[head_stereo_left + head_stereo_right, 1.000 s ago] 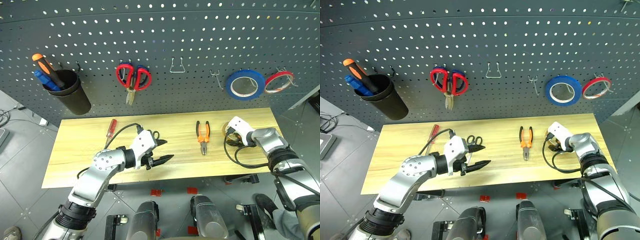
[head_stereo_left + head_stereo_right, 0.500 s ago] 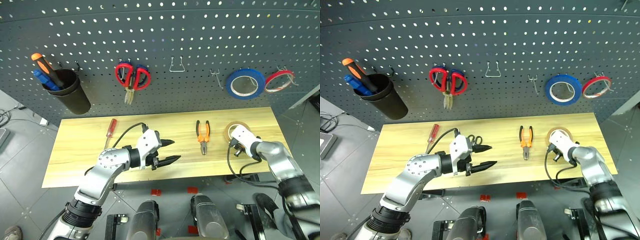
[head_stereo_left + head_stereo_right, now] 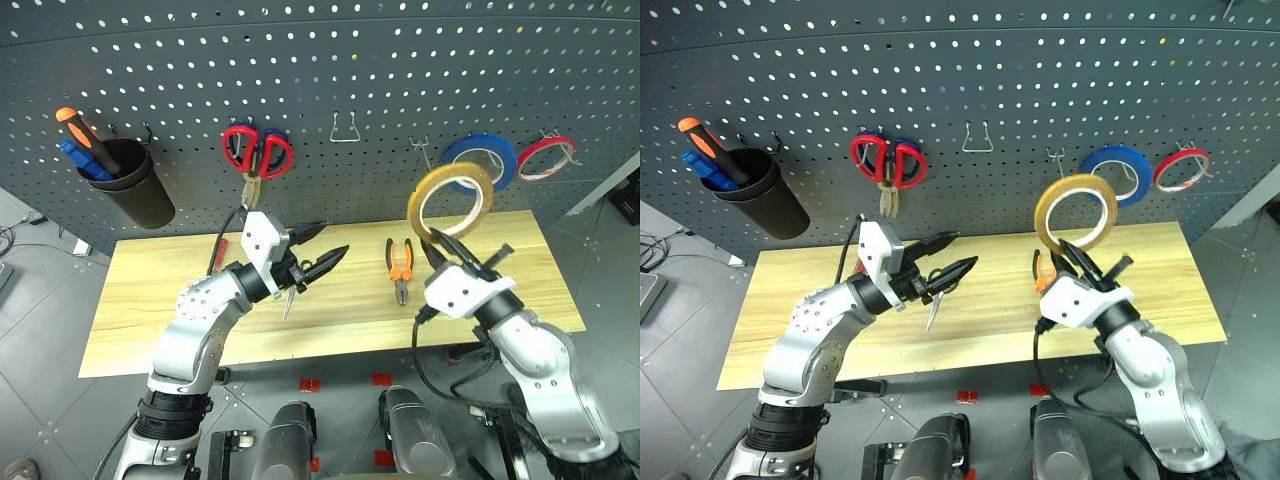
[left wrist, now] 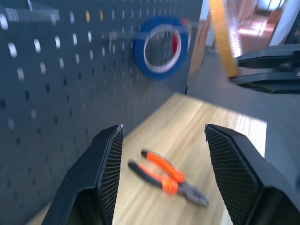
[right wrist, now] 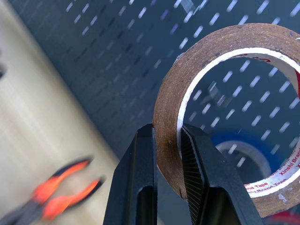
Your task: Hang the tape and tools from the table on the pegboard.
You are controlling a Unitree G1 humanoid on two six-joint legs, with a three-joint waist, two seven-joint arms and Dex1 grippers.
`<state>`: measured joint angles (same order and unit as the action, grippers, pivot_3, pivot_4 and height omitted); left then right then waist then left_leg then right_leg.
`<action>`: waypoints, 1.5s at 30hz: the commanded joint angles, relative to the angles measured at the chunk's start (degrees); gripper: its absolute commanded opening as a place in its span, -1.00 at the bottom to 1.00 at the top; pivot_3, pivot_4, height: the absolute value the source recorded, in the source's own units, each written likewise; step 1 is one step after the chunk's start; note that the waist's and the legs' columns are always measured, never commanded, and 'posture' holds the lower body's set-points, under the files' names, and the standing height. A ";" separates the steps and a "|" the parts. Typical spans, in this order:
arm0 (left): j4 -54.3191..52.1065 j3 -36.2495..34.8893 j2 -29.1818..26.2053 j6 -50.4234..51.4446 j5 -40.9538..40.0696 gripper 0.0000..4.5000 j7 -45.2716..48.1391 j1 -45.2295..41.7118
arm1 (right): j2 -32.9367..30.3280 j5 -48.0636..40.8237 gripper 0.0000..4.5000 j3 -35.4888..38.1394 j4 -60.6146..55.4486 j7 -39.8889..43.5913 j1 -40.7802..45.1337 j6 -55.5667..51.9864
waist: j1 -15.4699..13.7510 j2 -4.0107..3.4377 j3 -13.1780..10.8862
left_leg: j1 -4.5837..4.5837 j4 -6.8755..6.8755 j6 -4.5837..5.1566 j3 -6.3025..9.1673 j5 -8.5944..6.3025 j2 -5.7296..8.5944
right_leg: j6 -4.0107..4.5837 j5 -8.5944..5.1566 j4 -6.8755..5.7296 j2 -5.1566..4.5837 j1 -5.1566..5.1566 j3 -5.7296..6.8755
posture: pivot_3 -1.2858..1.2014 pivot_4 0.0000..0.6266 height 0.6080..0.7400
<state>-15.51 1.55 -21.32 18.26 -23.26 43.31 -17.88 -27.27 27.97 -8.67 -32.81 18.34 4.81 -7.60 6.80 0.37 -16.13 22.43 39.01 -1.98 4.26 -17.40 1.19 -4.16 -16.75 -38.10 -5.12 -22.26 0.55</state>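
Observation:
The yellowish-tan tape (image 3: 450, 200) is up in the air in front of the pegboard (image 3: 400, 70), with my right gripper (image 3: 441, 244) shut on its lower rim; the right wrist view shows both fingers clamping the roll's wall (image 5: 165, 108). My left gripper (image 3: 332, 239) hovers over the table (image 3: 140, 300) with its jaws wide apart and nothing between the pads. The small black-handled scissors (image 3: 287, 300) lie on the table beneath it. The orange-and-black pliers (image 3: 400, 268) lie on the table between the arms. The red screwdriver (image 3: 220, 250) peeks out behind my left arm.
On the pegboard hang red-handled scissors (image 3: 257, 150), a blue roll (image 3: 480, 160) and a thin red roll (image 3: 547, 158). A bare wire hook (image 3: 345, 128) and a small peg (image 3: 425, 150) sit between them. A black cup (image 3: 130, 190) holds screwdrivers at the left.
My right gripper closed on the tape and lifted it off the table, up and leftward before the pegboard. My left gripper rose, leaving the scissors on the table.

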 commanded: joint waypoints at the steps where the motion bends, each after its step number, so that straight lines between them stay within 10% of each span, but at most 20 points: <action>1: -3.16 -1.48 -1.98 3.89 -4.04 0.30 1.09 -2.98 | 0.47 -1.67 -0.81 0.95 4.20 0.14 4.63 1.59 | 0.09 0.00 0.00 | 0.01 0.00 0.02 0.00 0.02 0.02 | 0.00 0.00 0.00 -0.01 -0.01 0.00 | -0.19 -0.14 1.00; 17: -0.05 0.43 -1.67 1.57 -0.43 0.30 -0.75 -7.79 | 0.63 -7.40 -0.81 -0.81 29.75 1.98 19.54 13.91 | 1.36 0.00 0.00 | 0.05 -0.02 0.10 -0.08 0.09 -0.01 | 0.01 0.00 0.00 -0.04 -0.05 0.01 | -0.17 -0.16 1.00; 28: 8.62 -1.33 -9.81 -8.17 6.90 0.30 2.43 -3.41 | 7.20 -16.38 0.98 0.19 12.58 7.09 3.89 -10.19 | 1.20 -0.01 0.00 | 0.04 -0.03 0.11 -0.06 0.09 -0.09 | 0.01 0.00 -0.02 -0.09 -0.06 0.00 | -0.18 -0.13 1.00; 36: 15.42 -2.51 -19.06 -10.74 6.51 0.30 12.90 1.78 | 25.24 -16.63 0.98 -0.94 12.80 -2.31 11.34 -48.96 | 1.75 -0.01 0.00 | 0.25 -0.05 0.17 -0.09 0.10 -0.08 | 0.08 0.01 -0.51 -0.06 -0.65 -0.22 | -0.18 -0.11 1.00; 45: 20.42 -4.09 -21.41 -11.73 7.37 0.30 15.19 -0.76 | 33.00 -20.23 0.98 9.07 38.14 -14.26 25.97 -46.55 | 1.81 0.01 0.01 | 0.52 -0.05 -0.05 -0.14 0.33 0.05 | 0.08 0.01 -0.74 -0.15 -1.05 -0.25 | -0.18 -0.13 1.00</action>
<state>5.41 -1.16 -41.95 7.27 -15.53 58.17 -17.93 5.19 8.76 -0.97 2.82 5.85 29.12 -56.89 8.61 0.38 -16.13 22.94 38.96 -2.03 4.11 -17.07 1.23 -4.07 -16.74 -38.85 -5.27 -23.31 0.30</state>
